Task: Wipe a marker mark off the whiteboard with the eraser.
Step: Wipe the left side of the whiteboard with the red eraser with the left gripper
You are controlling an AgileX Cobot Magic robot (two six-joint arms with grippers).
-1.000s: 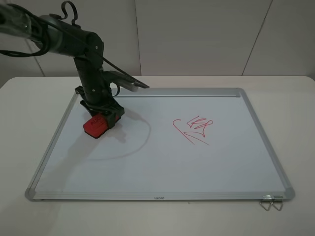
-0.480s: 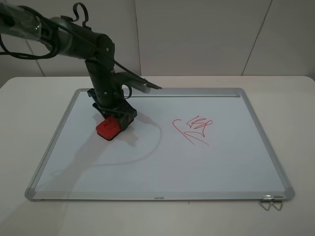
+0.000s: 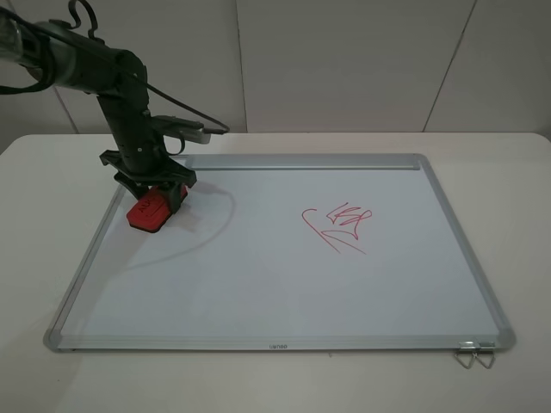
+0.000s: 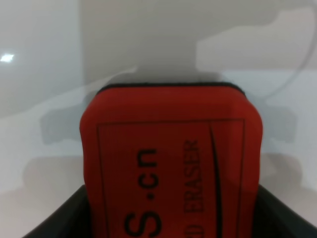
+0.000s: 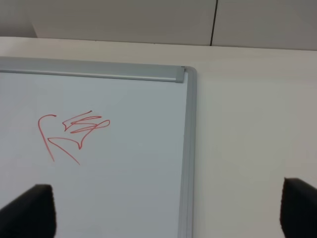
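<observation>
The red eraser [image 3: 148, 212] rests felt-down on the whiteboard [image 3: 275, 292] close to its left frame, near the far corner. My left gripper [image 3: 155, 194] is shut on the eraser from above; the left wrist view fills with its red lettered top [image 4: 171, 163] between dark fingers [image 4: 54, 225]. No narrow zigzag mark shows anywhere on the board. Only the larger red scribble [image 3: 338, 225] with a hook and diagonal strokes is visible, also in the right wrist view [image 5: 69, 134]. My right gripper [image 5: 163, 215] is open and raised, facing the board's right edge, holding nothing.
The silver tray strip [image 3: 301, 161] runs along the board's far edge. Wire clips [image 3: 475, 353] hang at the near right corner. The board lies on a white table [image 3: 525, 215] against a pale wall.
The left arm slid the eraser right across the board's far-left area, then back left toward the frame. The larger scribble is unchanged.
</observation>
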